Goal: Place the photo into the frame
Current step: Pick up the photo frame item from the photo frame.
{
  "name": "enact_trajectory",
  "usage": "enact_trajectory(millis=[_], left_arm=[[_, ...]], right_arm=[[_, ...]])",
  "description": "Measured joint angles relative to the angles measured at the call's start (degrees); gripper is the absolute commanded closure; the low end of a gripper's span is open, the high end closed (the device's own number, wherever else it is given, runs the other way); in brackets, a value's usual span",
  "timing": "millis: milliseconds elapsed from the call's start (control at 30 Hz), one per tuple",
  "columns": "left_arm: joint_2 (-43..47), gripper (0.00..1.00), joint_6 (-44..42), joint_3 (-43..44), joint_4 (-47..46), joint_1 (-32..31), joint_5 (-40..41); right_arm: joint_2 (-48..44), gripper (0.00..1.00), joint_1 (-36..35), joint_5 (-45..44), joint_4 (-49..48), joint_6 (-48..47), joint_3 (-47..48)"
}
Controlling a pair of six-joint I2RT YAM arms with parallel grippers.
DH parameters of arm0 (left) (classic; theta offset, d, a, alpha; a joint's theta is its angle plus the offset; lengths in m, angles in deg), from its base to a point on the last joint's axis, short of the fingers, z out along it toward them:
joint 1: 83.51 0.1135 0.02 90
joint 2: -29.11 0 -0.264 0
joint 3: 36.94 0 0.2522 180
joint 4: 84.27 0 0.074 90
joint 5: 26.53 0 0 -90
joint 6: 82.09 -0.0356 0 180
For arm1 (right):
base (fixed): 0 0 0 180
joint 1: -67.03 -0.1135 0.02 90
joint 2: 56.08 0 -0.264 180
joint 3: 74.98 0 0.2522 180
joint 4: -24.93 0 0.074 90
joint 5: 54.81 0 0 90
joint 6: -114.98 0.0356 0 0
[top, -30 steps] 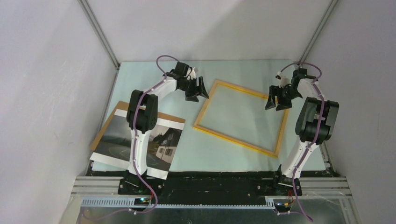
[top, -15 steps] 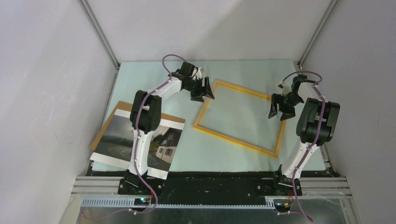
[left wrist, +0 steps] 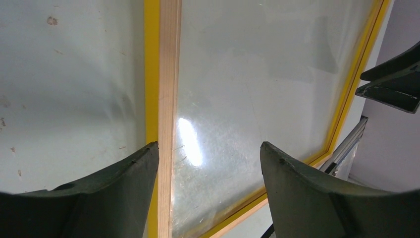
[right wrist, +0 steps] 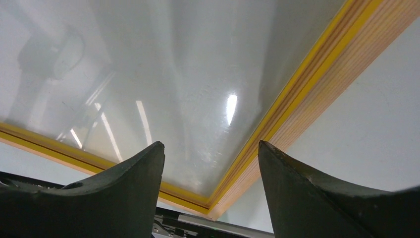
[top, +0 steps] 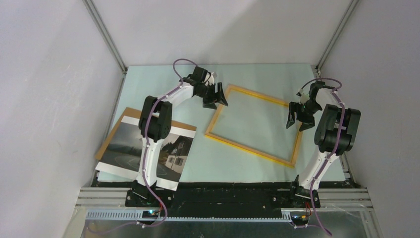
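Both claws hang over the frame [top: 247, 149], and both are open and hold nothing. The left claw [top: 217, 99] is at the frame's upper left corner. In its wrist view the jaws straddle the left rail [left wrist: 168, 74], 1 finger outside it and 1 over the pane. The right claw [top: 298, 123] is above the right rail, and its wrist view shows 1 finger over the pane and the other at that rail [right wrist: 317, 74]. You cannot tell from these views whether either claw touches the wood.

The step looks like settling the frame before you fetch the print. The frame lies skewed in the middle of the counter [top: 163, 84], so if you nudge it, push on the rails, not the pane. Leave it flat, with its near rail toward the print.

The frame holds only its clear pane, with nothing laid in it. The photo [top: 124, 148] lies at lower left on a brown board [top: 113, 133], close to the frame and partly hidden by the left arm. Being flexible, it will probably sag, so lift it by 2 edges.
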Motion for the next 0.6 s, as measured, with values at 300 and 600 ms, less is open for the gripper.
enact_trajectory(millis=[300,600], left_arm=[[0.0,0.22,0.5,-0.5,-1.6,-0.2,0.6],[0.1,0.27,1.5,-4.6,-4.0,-0.3,0.6]], right_arm=[[0.5,0.25,0.0,-1.8,0.0,2.4,0.1],[2.7,0.25,1.1,-1.2,2.3,3.9,2.8]])
